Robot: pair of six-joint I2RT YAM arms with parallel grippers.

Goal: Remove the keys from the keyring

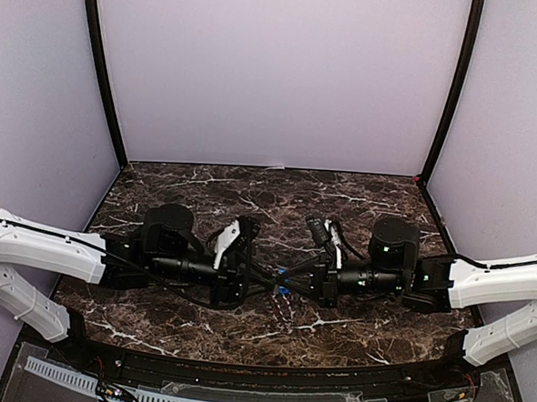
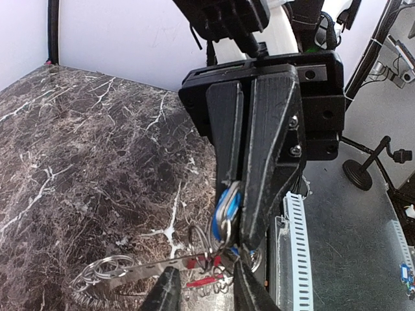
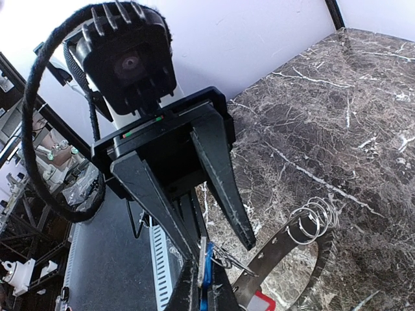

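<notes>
Narrowly parted black jaws of the left gripper [image 2: 204,275] are set about the metal rings by the blue key; grip cannot be told. The blue key [image 2: 225,202] is pinched by the right gripper [image 2: 235,233], beside the flat, toothed grey keyring [image 2: 139,271] over the veined marble table [image 2: 78,162].

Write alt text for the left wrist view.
The right arm's black two-finger gripper hangs centre frame, pinching a small blue-headed key above a dark marble table. Below, the left gripper has its open fingertips flanking the metal rings by the blue key, with a small red-headed key beyond them by the flat grey metal keyring.
</notes>
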